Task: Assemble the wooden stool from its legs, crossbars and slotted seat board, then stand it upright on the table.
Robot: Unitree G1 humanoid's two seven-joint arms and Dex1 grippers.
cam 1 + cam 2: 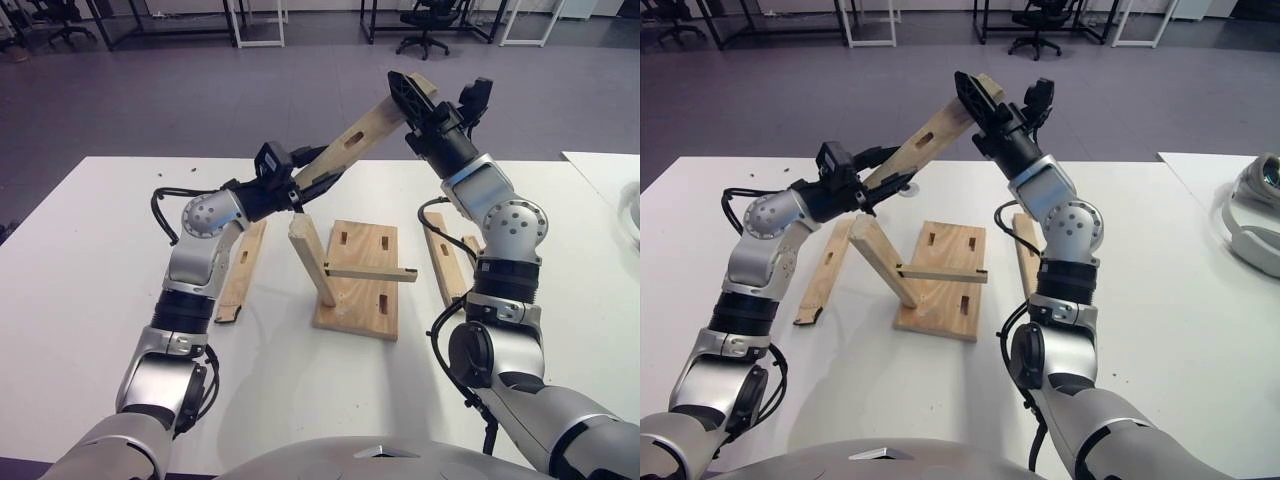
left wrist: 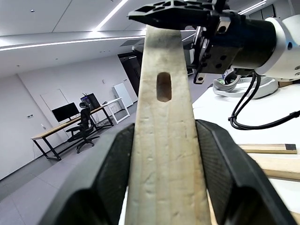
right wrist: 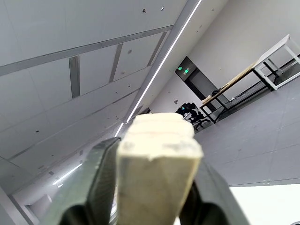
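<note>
A slotted wooden leg hangs slanted in the air above the table's far middle. My left gripper is shut on its lower end and my right gripper is shut on its upper end. In the left wrist view the leg runs between the fingers toward the right gripper. Its end grain faces the right wrist camera. Below lies the slotted seat board with one leg standing tilted in it and a crossbar sticking out sideways from that leg.
One loose wooden piece lies on the white table left of the seat board, another lies right of it. A white headset rests on a neighbouring table at right. Chairs and desks stand far behind.
</note>
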